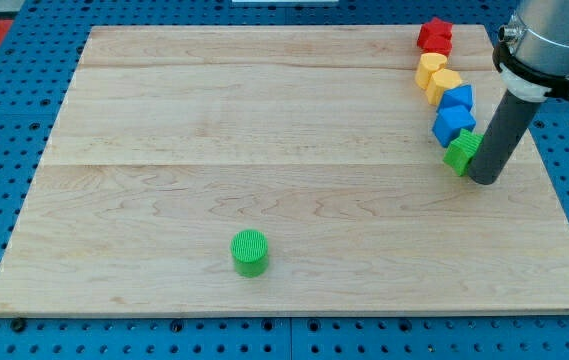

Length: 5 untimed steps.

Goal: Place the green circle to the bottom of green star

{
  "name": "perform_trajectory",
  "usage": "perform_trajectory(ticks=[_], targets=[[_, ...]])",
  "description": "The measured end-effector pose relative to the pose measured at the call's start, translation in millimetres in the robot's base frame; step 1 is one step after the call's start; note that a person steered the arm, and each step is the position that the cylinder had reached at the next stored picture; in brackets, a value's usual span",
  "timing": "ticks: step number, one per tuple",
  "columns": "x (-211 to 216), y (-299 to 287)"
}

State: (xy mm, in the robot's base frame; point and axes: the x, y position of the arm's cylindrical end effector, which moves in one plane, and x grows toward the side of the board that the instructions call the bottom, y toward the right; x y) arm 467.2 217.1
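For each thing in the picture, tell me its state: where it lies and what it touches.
green circle: upright, alone near the view's bottom, touching nothing.
green star: at the view's right, partly hidden by the rod.
my tip: on the wooden board, against the green star's right side.
blue blocks: two, in the line above the green star.
yellow blocks: two, above the blue ones.
red blocks: two, top of the line.

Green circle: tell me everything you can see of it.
The green circle is a short, bright green cylinder with fine ribbing on its round top and side. It stands upright, flat on the wooden board, near the view's bottom edge, left of centre. Nothing touches it; the green star and my tip are far off at the view's right.
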Motion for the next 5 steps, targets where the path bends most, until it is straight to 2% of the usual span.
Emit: perform_trajectory(ticks=[1, 2, 4, 5], targets=[[35, -2], [51, -50], [-11, -186], [-5, -291]])
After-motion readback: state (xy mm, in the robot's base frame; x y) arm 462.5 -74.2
